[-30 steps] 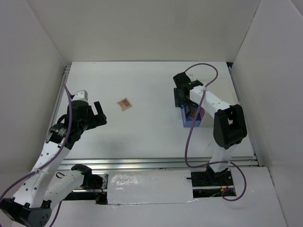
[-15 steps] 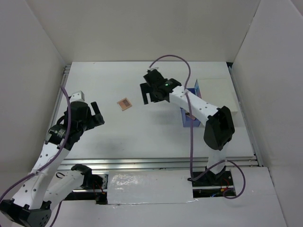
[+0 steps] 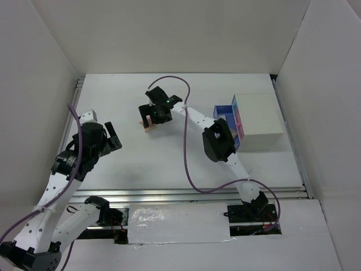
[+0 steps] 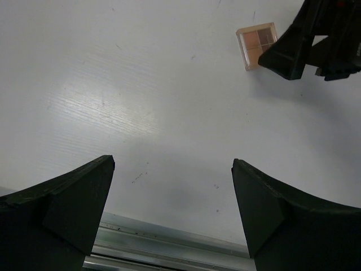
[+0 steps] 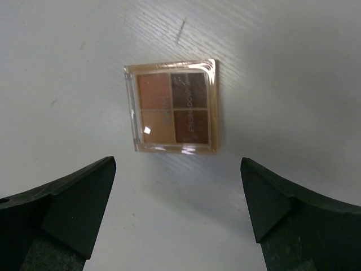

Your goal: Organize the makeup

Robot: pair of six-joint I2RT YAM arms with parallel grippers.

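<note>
R tool (image 5: pixel 177 169), jaws spread, over eyeshadow palette (image 5: pixel 172 107) on table (image 5: pixel 293 56)

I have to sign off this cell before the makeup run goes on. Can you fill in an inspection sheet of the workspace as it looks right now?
Surface: white table, faint scuffs, no spills seen.
Job's things: one eyeshadow palette with four pans, lying flat; other makeup in the blue drawer.
Clutter: nothing seen beyond the white drawer box at the right, its blue drawer pulled out.
Grippers: right gripper open, poised at the palette, not gripping it; left gripper open, empty, over bare table.
Cables: a purple cable runs along each arm, neither lying on the palette.
Surroundings: white walls on three sides; metal rail at the near edge.
</note>
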